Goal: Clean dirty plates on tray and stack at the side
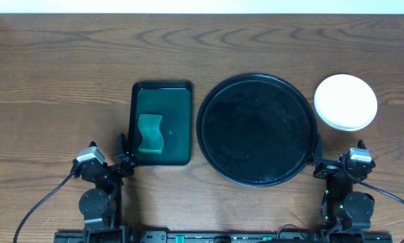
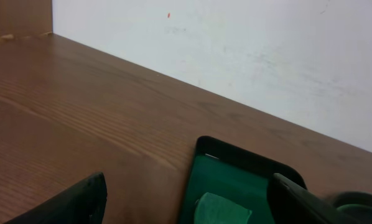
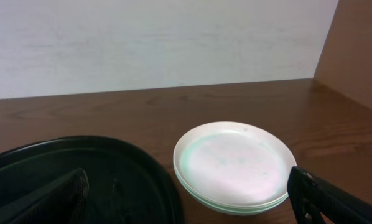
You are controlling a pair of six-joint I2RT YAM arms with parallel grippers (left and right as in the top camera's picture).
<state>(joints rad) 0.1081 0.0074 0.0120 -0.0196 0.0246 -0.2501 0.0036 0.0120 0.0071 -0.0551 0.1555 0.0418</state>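
The round black tray (image 1: 256,128) lies at the table's middle with nothing on it; its dark rim (image 3: 80,155) fills the lower left of the right wrist view. The white, mint-edged plates (image 1: 345,101) stand stacked on the bare table just right of the tray, and the top plate (image 3: 232,163) faces up. My right gripper (image 1: 317,160) is open near the tray's front right edge and holds nothing; it sits short of the stack (image 3: 186,202). My left gripper (image 1: 124,156) is open and empty at the front left corner of the green tray, its fingers spread wide (image 2: 189,205).
A rectangular dark green tray (image 1: 162,123) lies left of the black tray, and a green wavy sponge (image 1: 150,133) rests in it. The sponge (image 2: 222,210) shows between my left fingers. A pale wall runs along the table's far edge.
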